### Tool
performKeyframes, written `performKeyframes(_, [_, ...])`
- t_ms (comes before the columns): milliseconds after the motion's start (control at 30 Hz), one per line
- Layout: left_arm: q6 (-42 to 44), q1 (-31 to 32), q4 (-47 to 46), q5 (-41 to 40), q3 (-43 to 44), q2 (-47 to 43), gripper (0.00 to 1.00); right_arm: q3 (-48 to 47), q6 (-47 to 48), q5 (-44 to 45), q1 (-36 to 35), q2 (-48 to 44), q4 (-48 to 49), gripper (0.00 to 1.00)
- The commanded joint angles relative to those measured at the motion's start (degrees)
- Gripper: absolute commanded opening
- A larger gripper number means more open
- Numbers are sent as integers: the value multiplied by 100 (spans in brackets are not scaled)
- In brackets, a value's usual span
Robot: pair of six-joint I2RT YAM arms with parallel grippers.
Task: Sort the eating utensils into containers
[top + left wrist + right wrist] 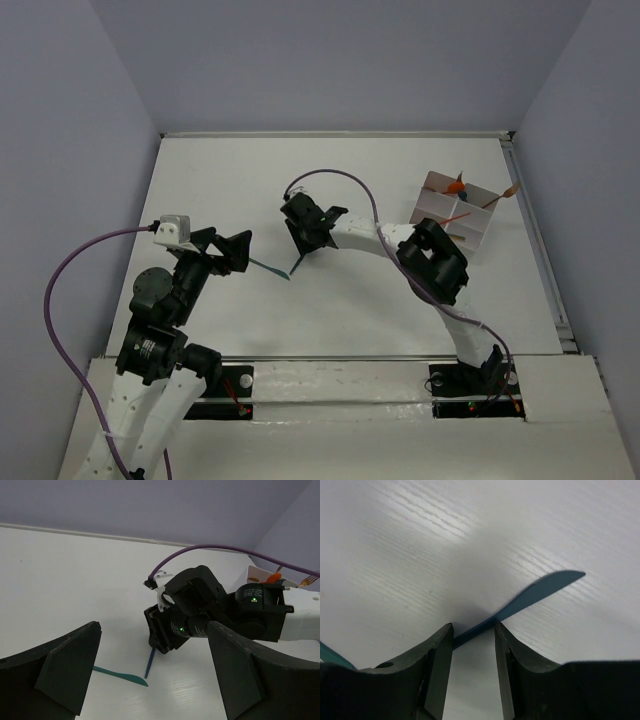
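Note:
A blue knife [540, 592] lies on the white table; its handle runs across the gap between my right gripper's fingertips. My right gripper [473, 627] is open, lowered over that handle at the table's middle [303, 248]. A teal knife [120, 674] lies just left of the blue knife [149, 662], their tips almost meeting. My left gripper [152, 630] is open and empty, just left of the teal knife [268, 267] in the top view. The white divided container [432, 200] stands at the far right and holds orange utensils [457, 186].
A purple cable [340, 176] arcs over the right arm; another [70, 270] loops from the left wrist camera. The container [256, 574] with an orange fork [310, 580] shows behind the right arm in the left wrist view. Grey walls enclose the table.

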State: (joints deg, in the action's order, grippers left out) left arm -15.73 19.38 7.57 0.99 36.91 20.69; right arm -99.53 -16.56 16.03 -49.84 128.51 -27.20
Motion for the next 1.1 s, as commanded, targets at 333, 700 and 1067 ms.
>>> performKeyframes(333, [17,-22,-274,-29,212,-65,99,1558,320,-600,440,-642,-102,49])
performKeyframes(700, [8,-22,-283,-20,212,-65,99,1743,276,-856,546,-660,-101,21])
performKeyframes(1067, [8,-22,-283,15,212,-82,99,2569,100,-426,599,-1661,653,7])
